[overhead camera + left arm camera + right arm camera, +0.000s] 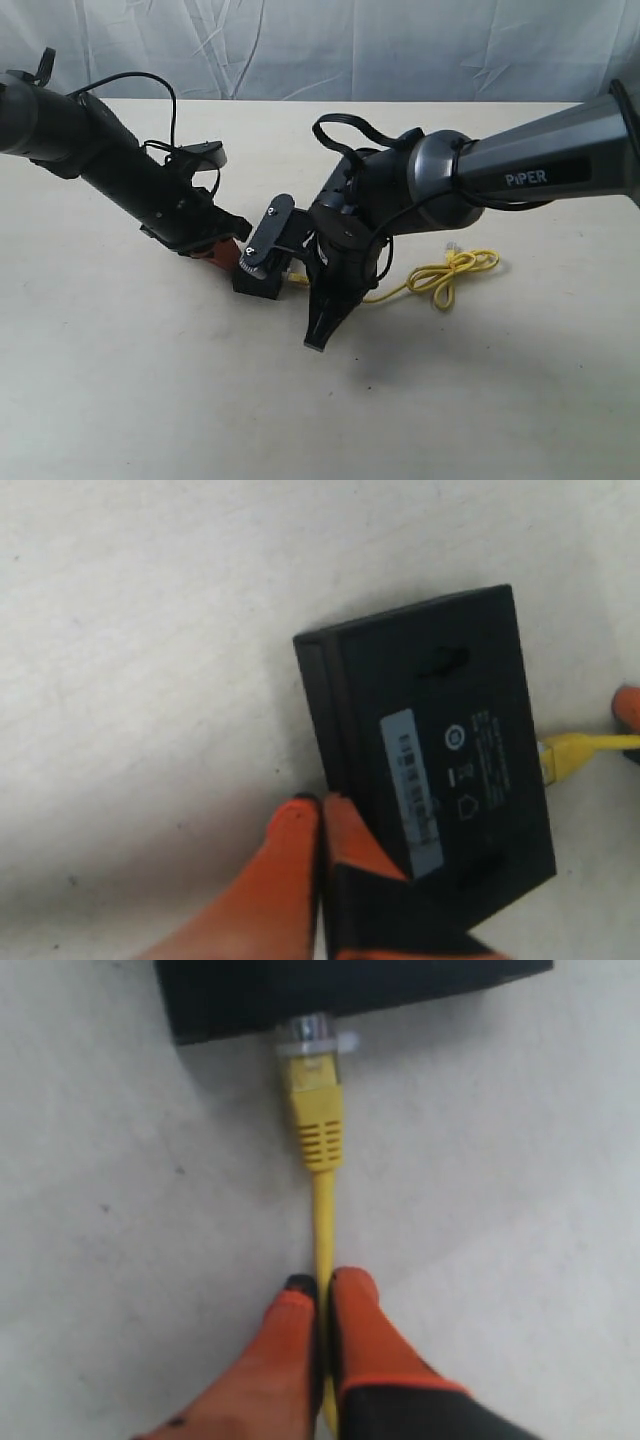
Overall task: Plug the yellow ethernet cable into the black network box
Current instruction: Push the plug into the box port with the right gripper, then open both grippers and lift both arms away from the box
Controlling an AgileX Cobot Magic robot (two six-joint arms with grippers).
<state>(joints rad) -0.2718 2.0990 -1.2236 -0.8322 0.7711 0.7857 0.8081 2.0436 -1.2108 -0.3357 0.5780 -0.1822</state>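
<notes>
My right claw [320,1295] is closed to the thickness of the yellow ethernet cable [322,1210] and pinches the cord a little way back from the black network box [330,985]. That is the first weak spot. The cord is thin and bendy, so a push toward the box from this hold may bow it sideways instead of driving the plug. Closer to the box, the ribbed boot [318,1130] runs straight at the port, and the clear plug [312,1055] sits against the box's side wall with its tip in the opening. I cannot tell whether the latch has caught, so I judge the plugging nearly done but unproven. If I release a half-seated plug, the spring in the cord could ease it out of the box. Across the box from the port, my left claw [320,810] has its orange fingers [285,860] drawn together with nothing visible between them, their tips touching the box's edge like a brace. The box looks light and the table [150,1210] smooth. If that brace slides off the edge, the box could twist away from my push and the plug could jam crooked. Well apart from the box on its port side lies the looped bundle [455,272], which my arm could snag, tugging the plug loose.
</notes>
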